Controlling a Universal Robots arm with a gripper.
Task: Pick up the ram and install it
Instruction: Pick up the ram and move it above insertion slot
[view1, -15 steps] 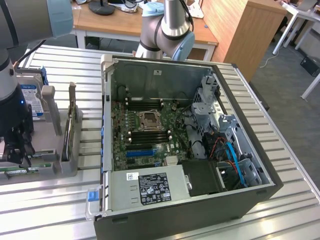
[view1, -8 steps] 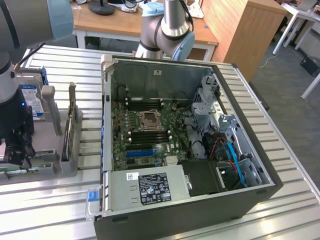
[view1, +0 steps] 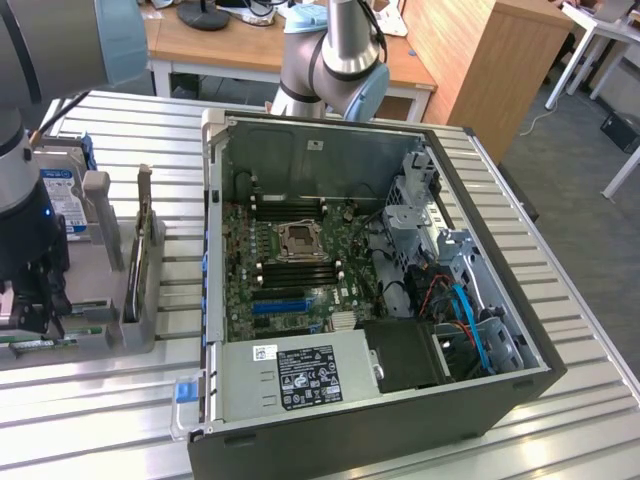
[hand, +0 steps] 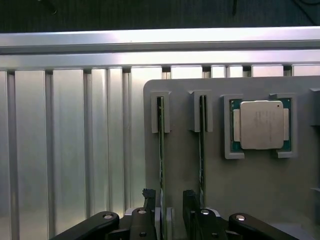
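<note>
Because the ram (hand: 161, 150) stands on its long edge in a narrow slot, the gripper (hand: 169, 200) sits over it with its jaws parted, one dark finger (hand: 149, 207) on each side of the thin green board. They have hold of nothing, and whether either pad touches the board I cannot tell. A second stick (hand: 201, 140) stands just beside it in a twin slot, outside the jaws; the spacing seems meant to leave a finger room between the two. Both slots belong to a grey holder (hand: 250, 190), which also cradles a square silver CPU chip (hand: 261, 125) lying flat in its own recess. At the left edge of the exterior view a hard drive (view1: 62, 200) stands upright, just above the gripper in the frame. All this rests on a slatted metal table (view1: 100, 430). In the centre of that view lies the open computer case (view1: 330, 122), its side off so the motherboard (view1: 290, 300) faces up. The long dark memory slots (view1: 295, 265) beside the CPU socket (view1: 298, 238) appear bare, so I judge the install not yet done.
</note>
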